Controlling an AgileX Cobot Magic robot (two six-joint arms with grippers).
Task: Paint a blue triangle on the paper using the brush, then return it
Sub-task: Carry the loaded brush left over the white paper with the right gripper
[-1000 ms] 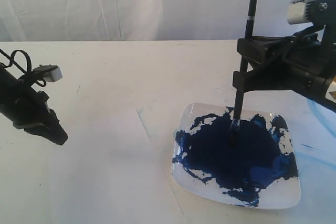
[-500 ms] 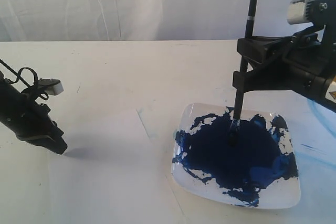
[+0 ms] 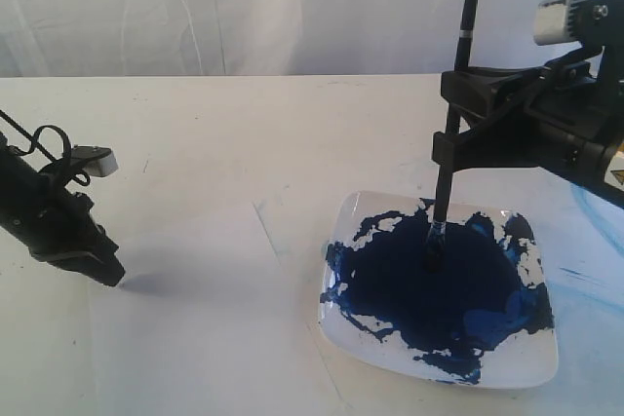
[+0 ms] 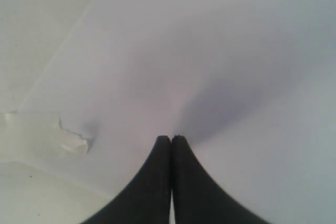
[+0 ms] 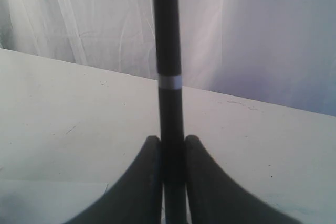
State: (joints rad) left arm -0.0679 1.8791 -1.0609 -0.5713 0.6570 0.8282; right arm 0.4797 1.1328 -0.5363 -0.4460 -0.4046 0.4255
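The brush [image 3: 460,46] stands almost upright with my right gripper [image 3: 450,119] shut on its black handle [image 5: 168,51]. Its tip dips into the dark blue paint pool [image 3: 439,284] on the white square plate [image 3: 531,372]. The white paper [image 3: 195,319] lies flat to the left of the plate. At the paper's left edge, my left gripper [image 3: 109,275] is shut with nothing in it, its tips down near the sheet [image 4: 220,51]. In the wrist views, the left gripper [image 4: 171,137] shows closed jaws and the right gripper [image 5: 172,140] clamps the handle. No blue triangle shows in any view.
Pale blue smears [image 3: 585,275] mark the table right of the plate, and a faint blue streak [image 3: 261,209] lies by the paper's far corner. A scrap of tape [image 4: 73,141] sticks near the paper's edge. A white curtain [image 3: 244,7] hangs behind the table.
My left gripper has dropped lower toward the paper's left edge and then stayed there. The right gripper and the brush have not moved.
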